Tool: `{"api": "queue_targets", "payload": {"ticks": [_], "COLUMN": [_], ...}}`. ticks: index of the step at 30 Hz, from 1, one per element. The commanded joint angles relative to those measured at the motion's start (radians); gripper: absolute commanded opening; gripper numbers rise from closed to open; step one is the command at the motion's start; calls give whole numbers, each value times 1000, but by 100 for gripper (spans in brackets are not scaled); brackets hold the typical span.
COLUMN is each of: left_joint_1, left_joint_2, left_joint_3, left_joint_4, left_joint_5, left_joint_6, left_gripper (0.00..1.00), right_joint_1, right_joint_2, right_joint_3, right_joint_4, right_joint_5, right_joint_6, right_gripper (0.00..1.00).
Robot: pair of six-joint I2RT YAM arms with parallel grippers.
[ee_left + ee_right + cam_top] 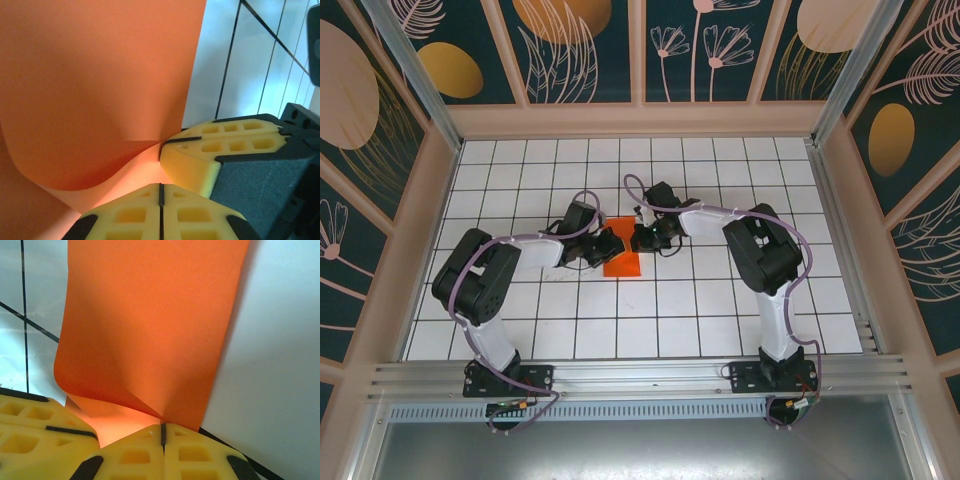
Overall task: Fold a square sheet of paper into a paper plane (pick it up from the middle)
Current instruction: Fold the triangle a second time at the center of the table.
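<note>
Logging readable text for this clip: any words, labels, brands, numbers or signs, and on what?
None can be read.
The thin orange-red square sheet of paper is plain and unmarked; the yellow foam finger pads bear no label; the dark wall panels carry plant drawings, no words; the white grid-tiled table has lines, no numbers.

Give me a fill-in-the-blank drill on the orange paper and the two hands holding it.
1. The left hand and the right hand are both ____ on the thin orange-red sheet of paper.
2. The foam fingers of each hand are ____ in colour.
3. The gridded table under the sheet is ____ with black lines.
Missing words: shut; yellow; white.
</note>
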State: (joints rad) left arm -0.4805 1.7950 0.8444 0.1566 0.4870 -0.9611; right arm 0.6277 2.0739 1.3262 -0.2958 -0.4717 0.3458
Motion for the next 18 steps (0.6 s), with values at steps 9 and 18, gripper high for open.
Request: {"api": "queue_targets", "payload": {"ticks": [9,18], "left_joint_1": [5,76], "left_joint_2": [72,80], "left_joint_3": [31,59], "left_joint_4": [-94,-167], "left_joint_5": [-83,-107], "left_joint_6": [60,121], "left_gripper": [8,8], "right_joint_1": [-2,-2], "right_joint_2": [80,97], "right_joint_3": [-23,-34], "right_joint_4": [-84,-114], "right_joint_5": [134,217], "right_joint_6": [-51,-94], "right_gripper": [0,0]}}
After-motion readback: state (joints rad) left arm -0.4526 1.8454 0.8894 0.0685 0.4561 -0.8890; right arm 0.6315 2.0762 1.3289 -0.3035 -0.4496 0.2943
